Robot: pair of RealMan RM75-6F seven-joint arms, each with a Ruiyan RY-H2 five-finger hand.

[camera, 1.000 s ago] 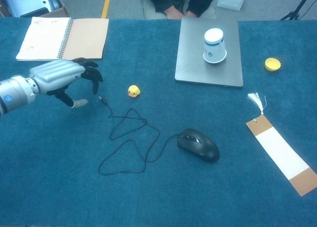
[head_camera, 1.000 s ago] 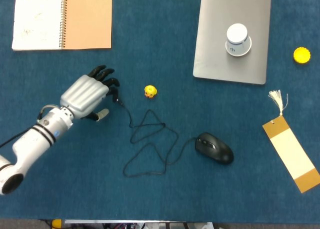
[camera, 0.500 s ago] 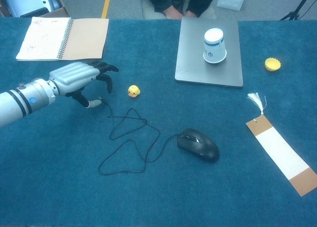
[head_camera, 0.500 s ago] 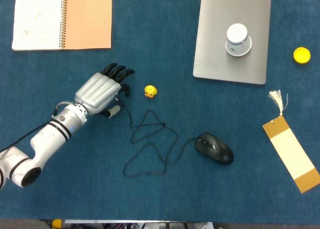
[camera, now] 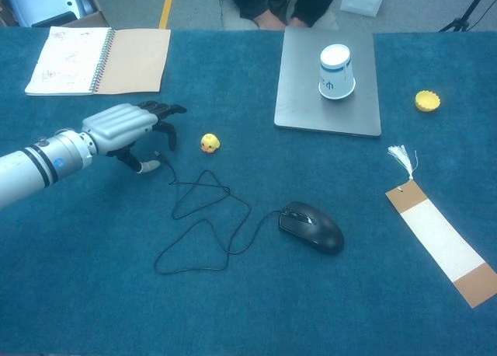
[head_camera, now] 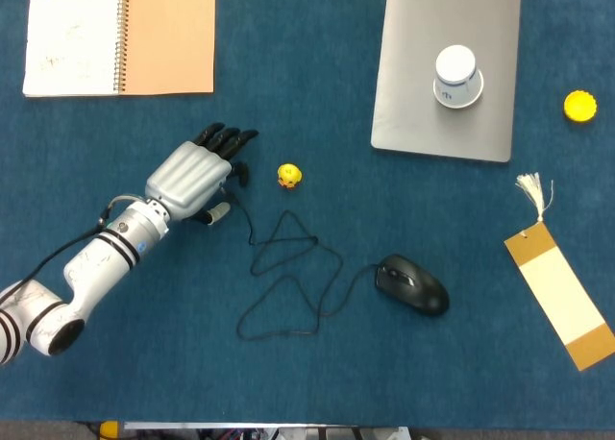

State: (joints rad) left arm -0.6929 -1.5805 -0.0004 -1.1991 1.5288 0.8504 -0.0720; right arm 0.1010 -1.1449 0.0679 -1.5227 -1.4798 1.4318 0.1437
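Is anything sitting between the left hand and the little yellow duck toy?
Nothing visible does. The left hand hovers just left of the yellow duck toy, with bare blue table between its fingertips and the toy. The free end of the mouse cable lies under the hand, off that line, trailing toward the mouse.

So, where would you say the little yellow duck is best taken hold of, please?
Probably across its body, pinched from above. The yellow duck is small and stands alone on the table, clear of the mouse cable. The left hand is beside it, so approach from that side.
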